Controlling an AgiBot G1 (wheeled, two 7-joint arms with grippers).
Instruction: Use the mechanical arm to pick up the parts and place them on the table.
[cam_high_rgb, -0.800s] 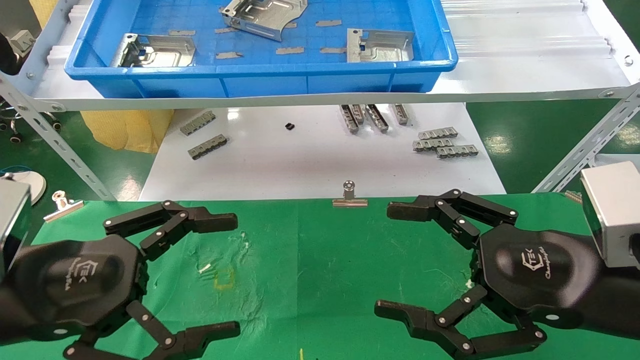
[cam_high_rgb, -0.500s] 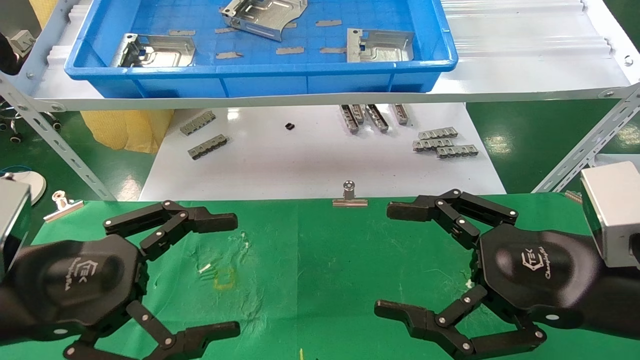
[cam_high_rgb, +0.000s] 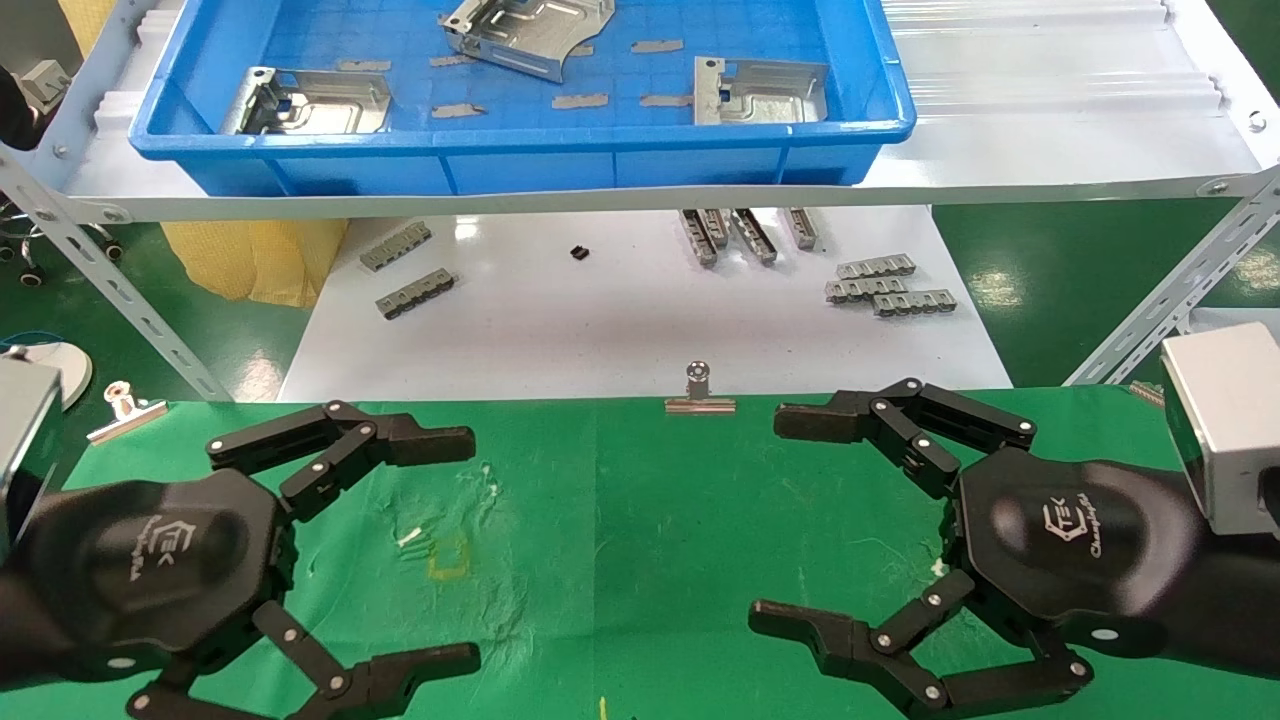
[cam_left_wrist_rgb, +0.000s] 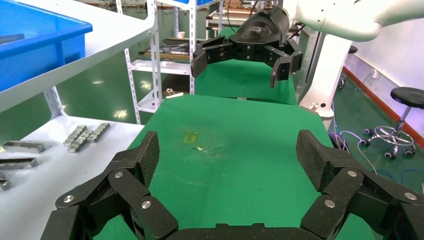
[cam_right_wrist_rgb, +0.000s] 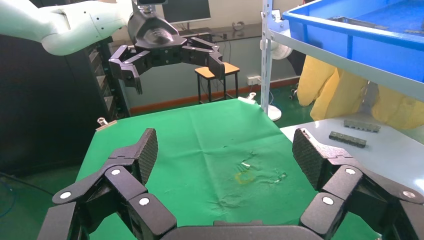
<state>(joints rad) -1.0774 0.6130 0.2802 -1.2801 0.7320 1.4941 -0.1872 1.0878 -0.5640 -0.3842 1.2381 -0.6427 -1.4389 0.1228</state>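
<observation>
Three shiny silver stamped parts lie in a blue bin on the white shelf: one at the left (cam_high_rgb: 310, 102), one at the back middle (cam_high_rgb: 525, 35), one at the right (cam_high_rgb: 758, 92). My left gripper (cam_high_rgb: 470, 550) hovers open and empty over the left of the green cloth table (cam_high_rgb: 620, 520). My right gripper (cam_high_rgb: 775, 520) hovers open and empty over its right side. The two face each other. In the left wrist view my own gripper (cam_left_wrist_rgb: 227, 155) is wide open, with the right gripper (cam_left_wrist_rgb: 240, 57) farther off. The right wrist view shows my right gripper (cam_right_wrist_rgb: 225, 150) open over the cloth.
The blue bin (cam_high_rgb: 520, 150) holds small flat grey tabs too. Grey ridged strips (cam_high_rgb: 890, 285) lie on the white tabletop (cam_high_rgb: 600, 320) below the shelf. Binder clips (cam_high_rgb: 700, 392) fasten the cloth's far edge. A yellow mark (cam_high_rgb: 448, 560) sits on wrinkled cloth.
</observation>
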